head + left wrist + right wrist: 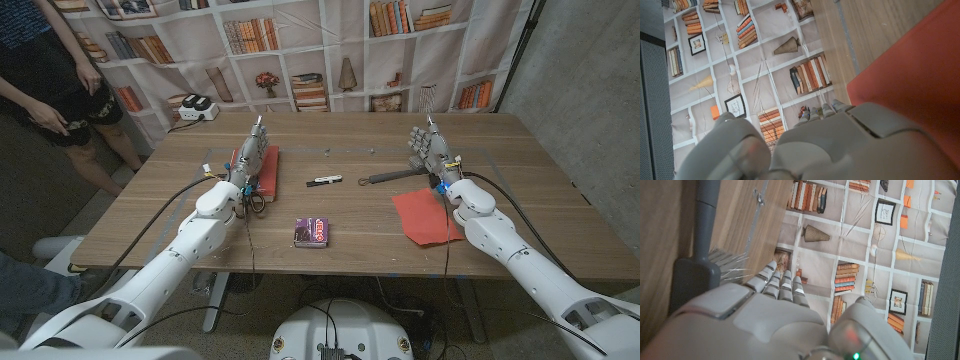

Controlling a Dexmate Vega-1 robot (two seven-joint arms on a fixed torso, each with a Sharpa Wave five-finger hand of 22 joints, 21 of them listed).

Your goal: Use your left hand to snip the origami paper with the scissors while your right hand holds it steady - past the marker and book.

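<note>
Lying flat at my right, the red origami paper sits beside my right wrist, long axis running away from me. The scissors rest near my left wrist by a red book. My left hand and right hand stand straight-fingered, holding nothing. The marker lies crosswise mid-table; writing on the purple box is unreadable.

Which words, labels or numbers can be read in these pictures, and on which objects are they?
None can be read for certain.
Purple box: light print on the cover, too small to read.
Black marker: a pale band, any label blurred.
Bookshelf backdrop: book spines and framed pictures, no legible lettering in any view.
</note>
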